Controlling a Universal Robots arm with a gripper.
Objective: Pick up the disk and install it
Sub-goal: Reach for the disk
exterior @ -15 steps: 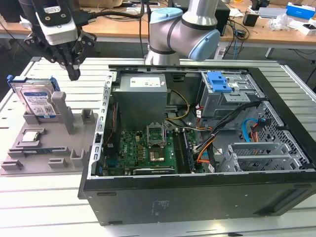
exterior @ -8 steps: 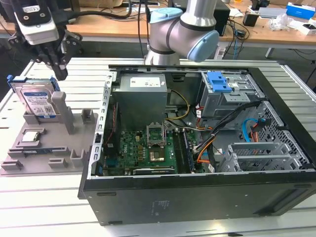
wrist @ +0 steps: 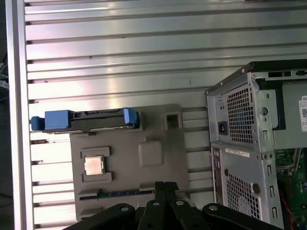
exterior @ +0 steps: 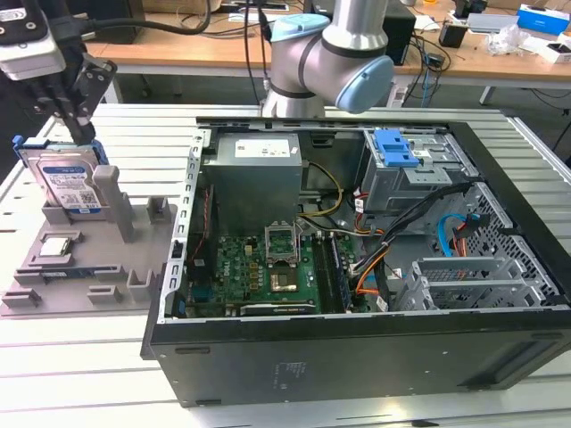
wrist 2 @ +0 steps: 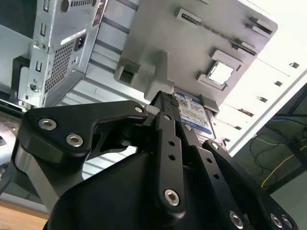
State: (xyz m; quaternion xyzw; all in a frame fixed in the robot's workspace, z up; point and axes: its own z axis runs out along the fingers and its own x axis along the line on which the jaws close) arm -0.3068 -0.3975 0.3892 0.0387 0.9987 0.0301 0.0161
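The disk is being held on its long edge, leaning a little, in a slot of the grey holder. This holder is lying on the bench at the exterior view's left, right beside the open computer case at the exterior view's right. The standing position is judged to be chosen so that the upper edge with its blue frame is being offered freely to a grasp from above. In the first wrist view the disk is being seen edge-on, as a thin bar with blue ends. The gripper is being positioned just above the far upper edge of the disk, and a contact cannot be confirmed. In the first wrist view the jaws of the gripper are being pressed together with nothing between them, so the disk is not being grasped at this moment. A small processor chip is lying flat in its own recess of the holder, nearer than the disk and apart from it. Inside the case, at the far right, a metal drive cage without a blue latch is being left open from above, probably to receive the disk. The picking up is therefore judged as not yet done.
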